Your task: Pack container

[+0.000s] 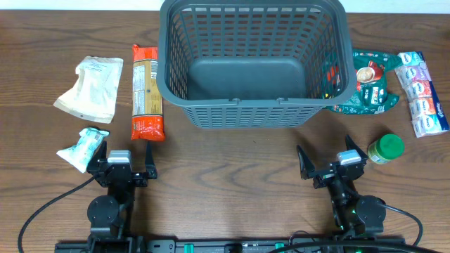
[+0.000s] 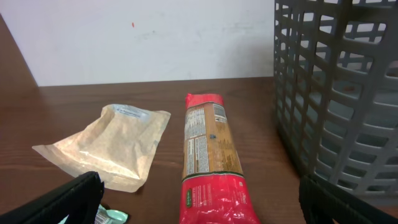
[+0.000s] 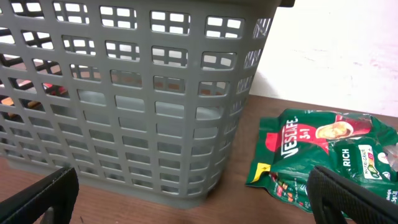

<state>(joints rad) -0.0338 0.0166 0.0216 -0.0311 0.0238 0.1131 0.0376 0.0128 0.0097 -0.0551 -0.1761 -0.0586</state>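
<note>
Grey container (image 1: 246,114); five packets (image 1: 148,91), one jar (image 1: 385,148).

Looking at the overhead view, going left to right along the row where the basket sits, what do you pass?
Beige pouch → long red-ended packet → grey basket → green Nescafe bag → strip of small white packets. The small jar and the crumpled wrapper sit nearer, so I left them out.

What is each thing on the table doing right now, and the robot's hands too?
Dark grey slotted plastic basket: upright, empty.
Long red-ended packet: lying flat.
Beige pouch: lying flat.
Small white-green wrapper: crumpled, lying.
Green Nescafe bag: lying flat.
Row of pastel packets: lying flat.
Green-lidded jar: upright, lid on.
Left gripper: open, empty.
Right gripper: open, empty.
</note>
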